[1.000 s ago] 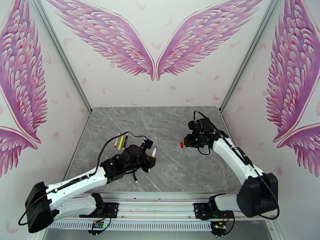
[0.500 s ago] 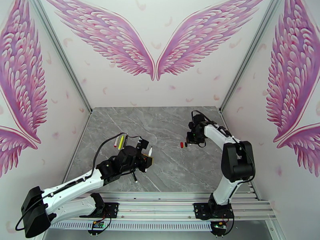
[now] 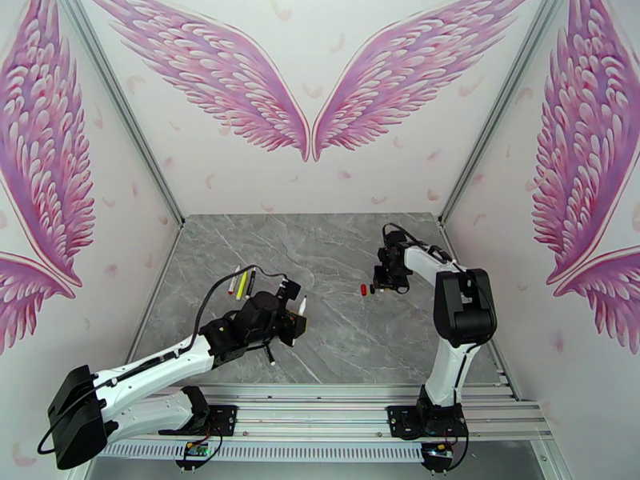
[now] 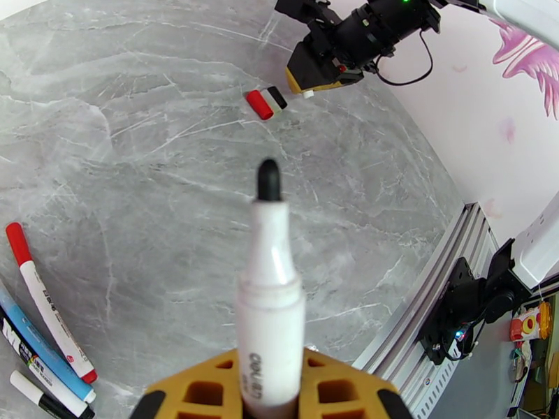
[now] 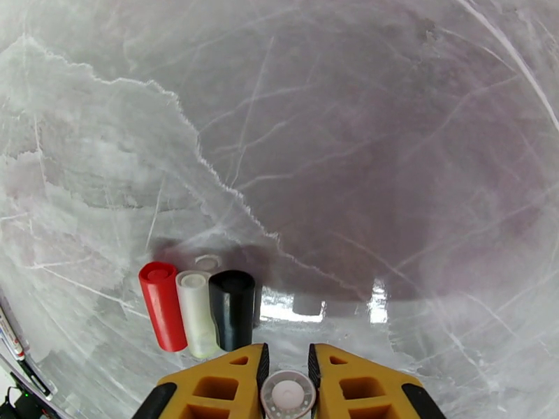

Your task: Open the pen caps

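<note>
Far L on the grey marble-look desk [image 3: 336,234], a loose bunch of slim marker pens [image 4: 49,312] lies waiting. Next along, the L end effector [image 4: 269,399] is clamped on a white-barrelled, black-tipped marker pen [image 4: 269,302], cap off, nib pointing up and away from the desk. Centre-R, three short plastic caps sit side by side, touching: red cap [image 5: 162,305], clear-white cap [image 5: 195,312], black cap [image 5: 233,309]. Just R of them the R end effector [image 5: 286,364] hangs low w/ its jaws closed against a small round white cap [image 5: 288,394]. Looks like the drop-off stage. It is best done by getting right down beside the black cap w/o nudging the row. The jaws should then part only a little, since round caps prob. roll. Meanwhile the L arm should hold the bare nib off the desk.
</note>
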